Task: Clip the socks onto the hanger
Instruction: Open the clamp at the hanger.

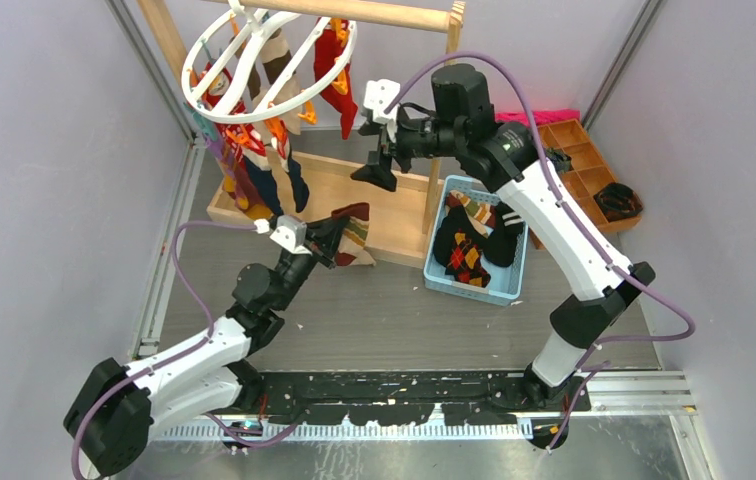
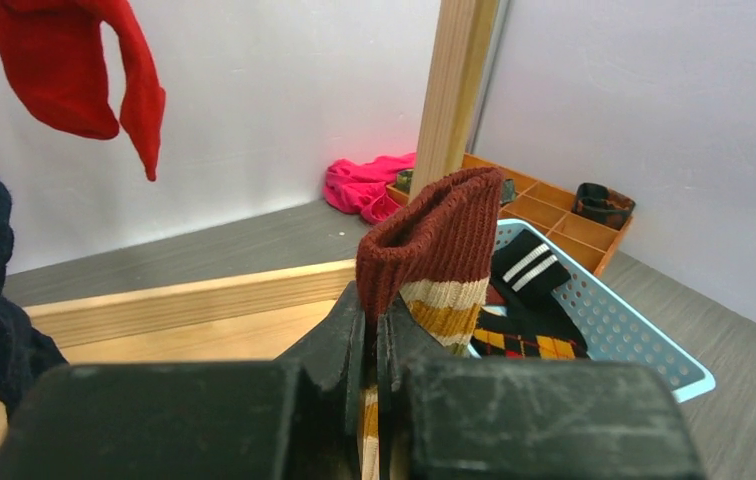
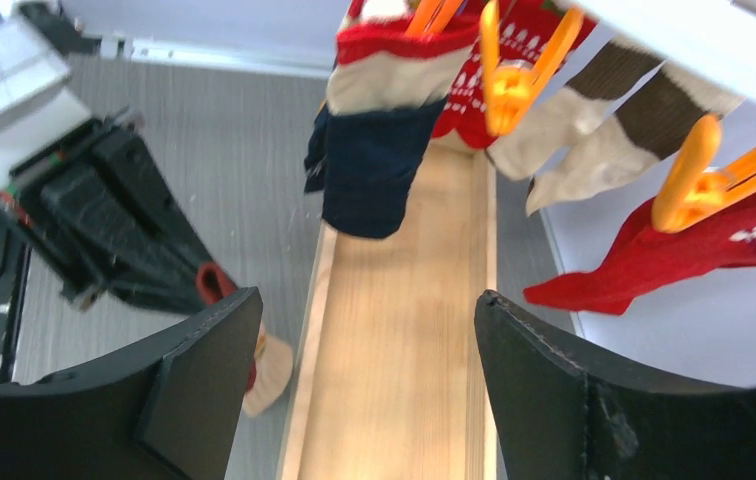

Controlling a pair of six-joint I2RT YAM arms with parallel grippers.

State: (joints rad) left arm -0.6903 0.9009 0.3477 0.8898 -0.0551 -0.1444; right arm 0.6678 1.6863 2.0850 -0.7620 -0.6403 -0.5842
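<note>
A striped sock (image 1: 356,236) with a maroon cuff (image 2: 434,240) and cream and mustard bands is pinched in my left gripper (image 1: 332,238), which is shut on it just in front of the wooden base (image 1: 394,215). The round white hanger (image 1: 254,62) hangs from the wooden rail at top left, with several socks held by orange clips (image 3: 514,80). My right gripper (image 1: 376,176) hovers open above the wooden base (image 3: 404,330), below and right of the hanger, nothing between its fingers. In the right wrist view the left gripper and its sock show at lower left.
A blue basket (image 1: 509,290) with dark patterned socks (image 1: 469,250) stands right of the wooden stand's post (image 1: 442,130). An orange compartment tray (image 1: 584,170) and a pink cloth (image 2: 359,185) lie at the back right. Grey walls close in on both sides.
</note>
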